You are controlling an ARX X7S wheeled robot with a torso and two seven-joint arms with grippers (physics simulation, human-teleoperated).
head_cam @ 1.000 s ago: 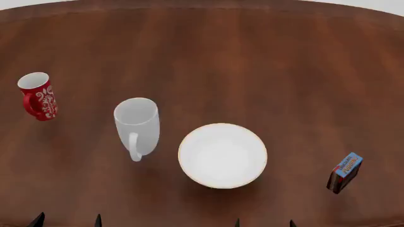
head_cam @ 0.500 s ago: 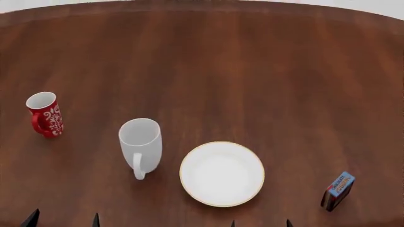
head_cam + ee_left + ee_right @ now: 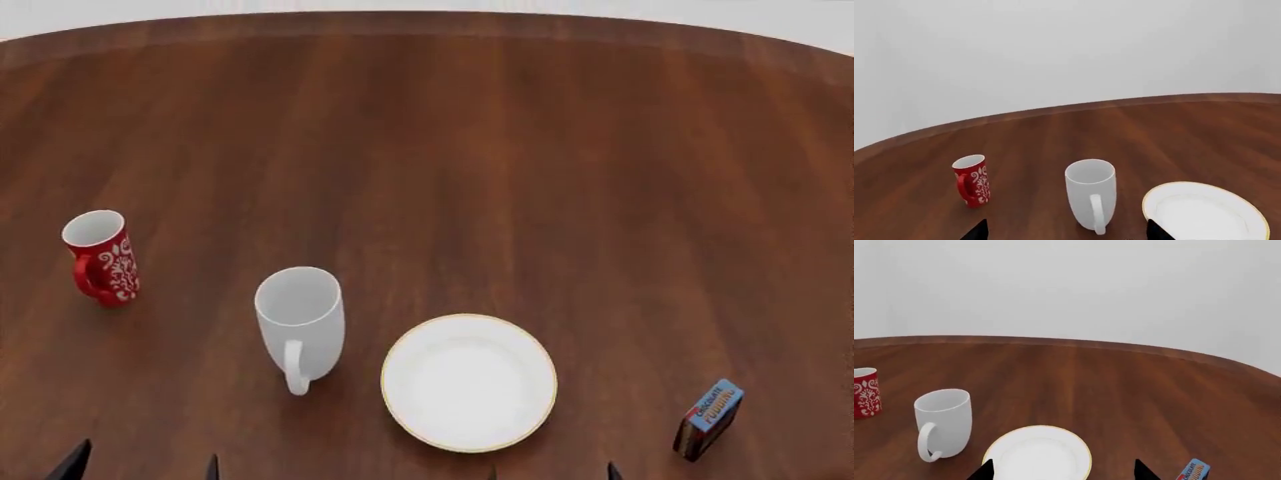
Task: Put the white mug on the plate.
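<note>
The tall plain white ceramic mug [image 3: 299, 315] is standing upright on the dark wooden worktop [image 3: 534, 180], just beside the round white plate with the thin gold rim [image 3: 469, 383], not on it, handle facing the robot. A small red mug with white swirls [image 3: 102, 257] is sitting well off to the left, a little blue-topped box [image 3: 706, 418] off right. Both pincers are only poking dark fingertips [image 3: 72, 462] into the near edge, spread apart and gripping nothing.

Head looks steeply down; both wrists face forward, sharing the plate [image 3: 469, 382].
</note>
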